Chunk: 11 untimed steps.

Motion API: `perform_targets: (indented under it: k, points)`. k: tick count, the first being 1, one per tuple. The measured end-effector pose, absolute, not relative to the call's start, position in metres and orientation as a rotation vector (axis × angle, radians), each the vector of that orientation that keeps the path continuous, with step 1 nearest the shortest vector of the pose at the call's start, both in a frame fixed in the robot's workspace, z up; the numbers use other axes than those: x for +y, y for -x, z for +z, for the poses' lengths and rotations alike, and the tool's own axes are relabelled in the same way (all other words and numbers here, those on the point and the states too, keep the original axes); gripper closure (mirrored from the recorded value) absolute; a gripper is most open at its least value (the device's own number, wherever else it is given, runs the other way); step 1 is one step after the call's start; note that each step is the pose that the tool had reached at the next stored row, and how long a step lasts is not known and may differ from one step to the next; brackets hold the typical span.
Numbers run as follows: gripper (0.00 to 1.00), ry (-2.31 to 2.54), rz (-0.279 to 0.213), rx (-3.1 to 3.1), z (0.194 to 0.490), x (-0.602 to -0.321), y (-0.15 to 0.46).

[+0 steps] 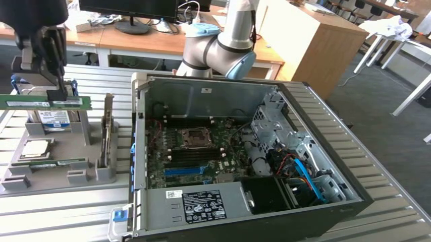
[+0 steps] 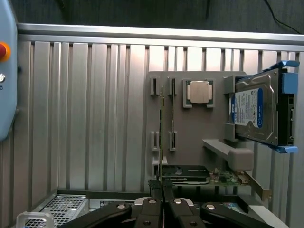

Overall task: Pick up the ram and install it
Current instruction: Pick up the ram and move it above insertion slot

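In the upper left of the exterior view, the black two-fingered gripper (image 1: 59, 95) is holding the ram (image 1: 40, 103), a long, thin green circuit-board stick with a pale label. Its jaws are pinching narrowly on the stick's upper edge, keeping it level above the grey plastic parts tray (image 1: 60, 175). The open black computer case (image 1: 202, 98) is sitting on the exterior view's right.

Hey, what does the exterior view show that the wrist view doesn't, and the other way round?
Exterior view: the inside of the open computer case with its motherboard, the arm and desks behind. Wrist view: a pale panel with a red button. Both: the gripper shut on the ram, above the grey tray that holds a hard drive and a processor.
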<state>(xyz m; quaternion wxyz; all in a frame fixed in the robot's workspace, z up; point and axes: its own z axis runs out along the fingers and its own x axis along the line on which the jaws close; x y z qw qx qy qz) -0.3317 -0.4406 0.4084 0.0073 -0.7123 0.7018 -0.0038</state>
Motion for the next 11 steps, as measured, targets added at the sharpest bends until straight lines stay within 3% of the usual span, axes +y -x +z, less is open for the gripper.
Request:
perform_targets:
  k: [11]
  points:
    - [0.88, 2.228, -0.012, 2.195, 0.408, -0.441, 0.309]
